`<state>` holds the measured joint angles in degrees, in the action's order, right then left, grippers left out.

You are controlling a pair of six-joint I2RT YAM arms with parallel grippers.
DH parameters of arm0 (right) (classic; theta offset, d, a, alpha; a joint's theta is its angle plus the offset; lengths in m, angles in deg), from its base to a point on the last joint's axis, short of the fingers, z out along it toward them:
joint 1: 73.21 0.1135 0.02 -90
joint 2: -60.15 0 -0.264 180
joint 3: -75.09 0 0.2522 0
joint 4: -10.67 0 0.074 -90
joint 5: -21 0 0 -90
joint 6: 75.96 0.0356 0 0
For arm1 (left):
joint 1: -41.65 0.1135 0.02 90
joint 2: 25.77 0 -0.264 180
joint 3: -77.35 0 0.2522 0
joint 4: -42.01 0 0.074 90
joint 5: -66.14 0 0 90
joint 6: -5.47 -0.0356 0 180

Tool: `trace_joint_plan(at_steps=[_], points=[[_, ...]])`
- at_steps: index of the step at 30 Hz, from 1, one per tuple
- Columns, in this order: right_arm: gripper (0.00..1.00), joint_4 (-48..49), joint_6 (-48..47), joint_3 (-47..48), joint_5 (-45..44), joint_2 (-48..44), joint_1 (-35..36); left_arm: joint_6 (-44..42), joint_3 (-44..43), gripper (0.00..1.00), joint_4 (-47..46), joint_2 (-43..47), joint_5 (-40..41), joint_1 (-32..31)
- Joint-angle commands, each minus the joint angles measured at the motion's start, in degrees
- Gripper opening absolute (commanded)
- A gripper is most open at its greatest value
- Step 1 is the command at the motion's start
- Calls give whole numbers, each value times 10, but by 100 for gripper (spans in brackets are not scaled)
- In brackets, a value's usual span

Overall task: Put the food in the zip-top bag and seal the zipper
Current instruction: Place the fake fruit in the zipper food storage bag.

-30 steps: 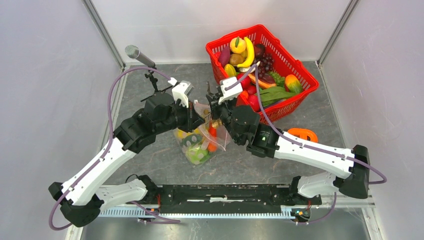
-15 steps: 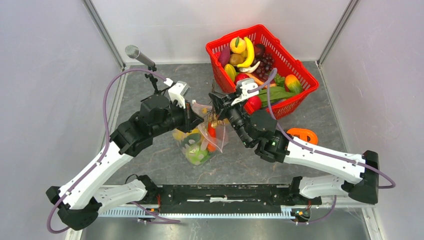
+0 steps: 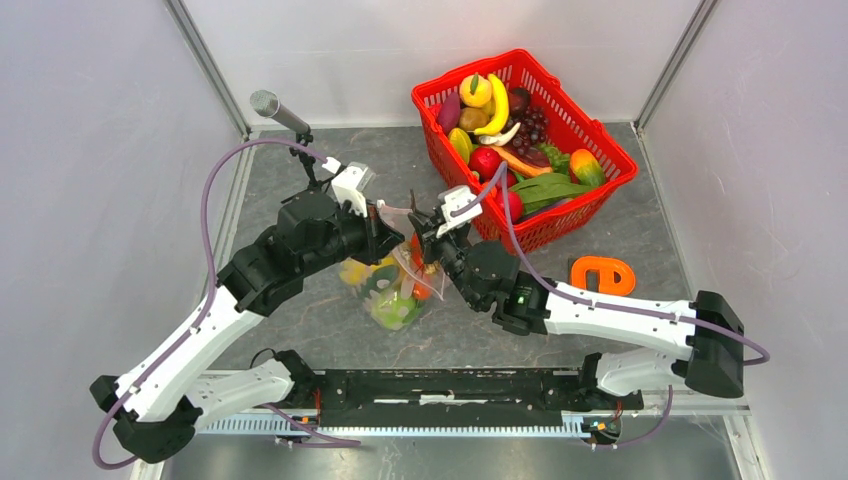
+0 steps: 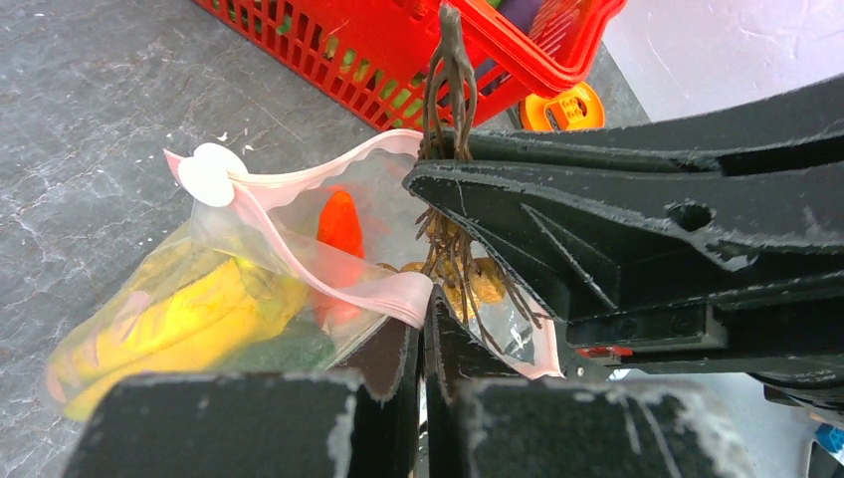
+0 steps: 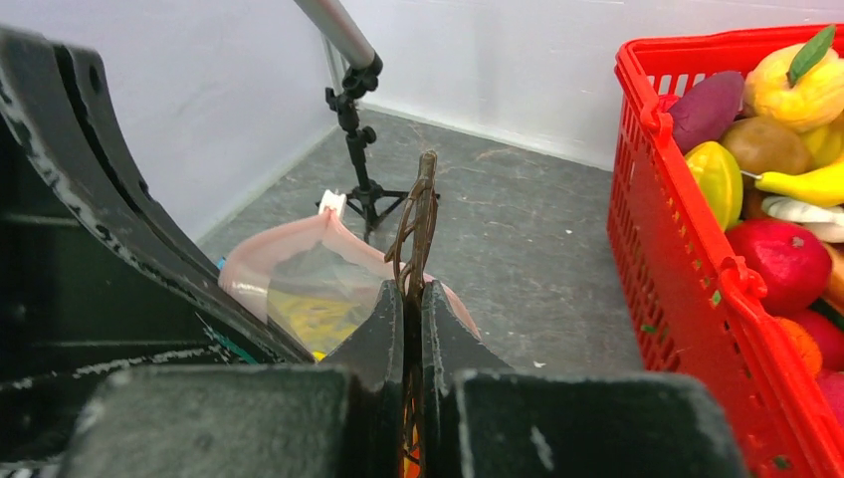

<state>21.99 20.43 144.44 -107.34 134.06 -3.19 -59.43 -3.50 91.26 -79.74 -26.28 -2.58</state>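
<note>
The zip-top bag (image 3: 393, 290) stands on the table between my grippers, its mouth open. It holds a yellow banana (image 4: 179, 309), an orange carrot (image 4: 340, 224) and green food. My left gripper (image 4: 428, 299) is shut on the pink zipper (image 4: 299, 214) and holds the near lip up; it also shows in the top view (image 3: 385, 235). My right gripper (image 5: 412, 289) is shut on the brown twiggy stem (image 5: 418, 214) of a bunch of tan round fruits (image 4: 476, 284). That bunch hangs in the bag's mouth. The right gripper also shows in the top view (image 3: 428, 248).
A red mesh basket (image 3: 600, 140) full of toy fruits and vegetables stands at the back right, close behind the right wrist. An orange ring-shaped object (image 3: 603, 275) lies on the table behind the right arm. A microphone on a small stand (image 3: 300, 150) is behind the left arm.
The right wrist has swung and dropped slightly, bringing the stemmed bunch lower into the bag's mouth. The left gripper has kept its hold on the bag's lip and barely moved.
</note>
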Motion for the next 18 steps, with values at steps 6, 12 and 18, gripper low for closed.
trace_joint_plan(at_steps=[6,12,18], points=[[0,-45,-71,21,-69,23,-11,23,-1,3,-31,18,8,-2],[0,-145,-74,109,-127,64,-17,25,1,3,-34,11,-8,-2],[7,-187,-46,106,21,45,-18,27,-1,3,-38,7,6,-2]])
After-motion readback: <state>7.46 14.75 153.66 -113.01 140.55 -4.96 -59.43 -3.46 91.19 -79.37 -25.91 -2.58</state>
